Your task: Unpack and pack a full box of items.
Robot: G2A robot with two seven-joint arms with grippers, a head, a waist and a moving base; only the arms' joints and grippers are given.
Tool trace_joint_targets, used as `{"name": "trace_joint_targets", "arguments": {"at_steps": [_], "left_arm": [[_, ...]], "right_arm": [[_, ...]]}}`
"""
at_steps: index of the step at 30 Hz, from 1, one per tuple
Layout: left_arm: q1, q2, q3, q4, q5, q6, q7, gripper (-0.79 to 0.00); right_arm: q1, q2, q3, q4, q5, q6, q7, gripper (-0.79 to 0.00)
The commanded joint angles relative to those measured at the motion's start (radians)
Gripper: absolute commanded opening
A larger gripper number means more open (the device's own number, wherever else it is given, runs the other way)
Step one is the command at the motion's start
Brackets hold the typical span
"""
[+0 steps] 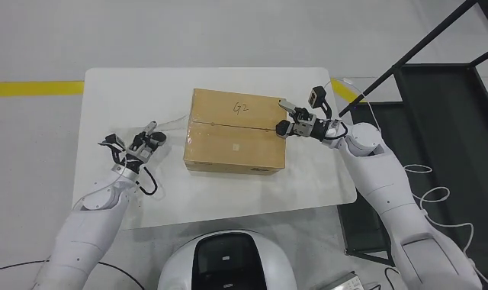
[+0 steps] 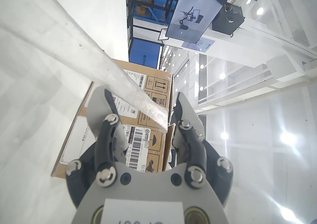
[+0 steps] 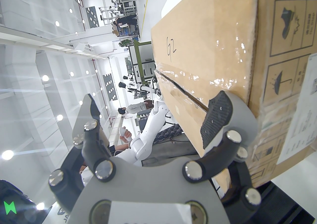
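A closed brown cardboard box (image 1: 235,133) marked with handwriting lies in the middle of the white table (image 1: 130,91). Clear tape runs along its centre seam (image 3: 183,91). My right gripper (image 1: 284,116) is open at the box's right end. One finger pad (image 3: 218,116) rests on the top edge by the seam, and the other finger stands free of the box. My left gripper (image 1: 149,141) sits left of the box (image 2: 158,140), open (image 2: 142,93). A loose strip of clear tape (image 2: 99,61) lies across one of its fingers and stretches away from it.
A black metal rack (image 1: 435,99) stands just off the table's right edge, with white cables trailing by it. A yellow floor line (image 1: 38,88) runs under the table. Bare table surface lies in front of and behind the box.
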Motion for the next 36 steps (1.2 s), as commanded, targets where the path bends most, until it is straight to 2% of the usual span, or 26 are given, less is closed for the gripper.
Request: {"name": "trace_joint_targets", "arguments": {"at_steps": [1, 6, 12, 16, 20, 36], "left_arm": [[-0.001, -0.002, -0.004, -0.001, 0.004, -0.014, -0.004, -0.785], [0.010, -0.001, -0.032, -0.048, 0.031, -0.062, -0.004, -0.785], [0.036, 0.007, -0.078, -0.177, 0.112, -0.095, 0.013, -0.785], [0.048, 0.010, -0.089, -0.274, 0.203, -0.075, 0.030, -0.785], [0.032, 0.008, -0.076, -0.329, 0.290, -0.021, 0.036, -0.785], [-0.116, -0.041, 0.071, -0.279, 0.457, 0.042, 0.013, -0.785]], "right_arm": [[0.000, 0.000, 0.000, 0.000, 0.000, 0.000, 0.000, 0.000], [0.000, 0.000, 0.000, 0.000, 0.000, 0.000, 0.000, 0.000], [0.000, 0.000, 0.000, 0.000, 0.000, 0.000, 0.000, 0.000], [0.000, 0.000, 0.000, 0.000, 0.000, 0.000, 0.000, 0.000], [0.000, 0.000, 0.000, 0.000, 0.000, 0.000, 0.000, 0.000], [0.000, 0.000, 0.000, 0.000, 0.000, 0.000, 0.000, 0.000]]}}
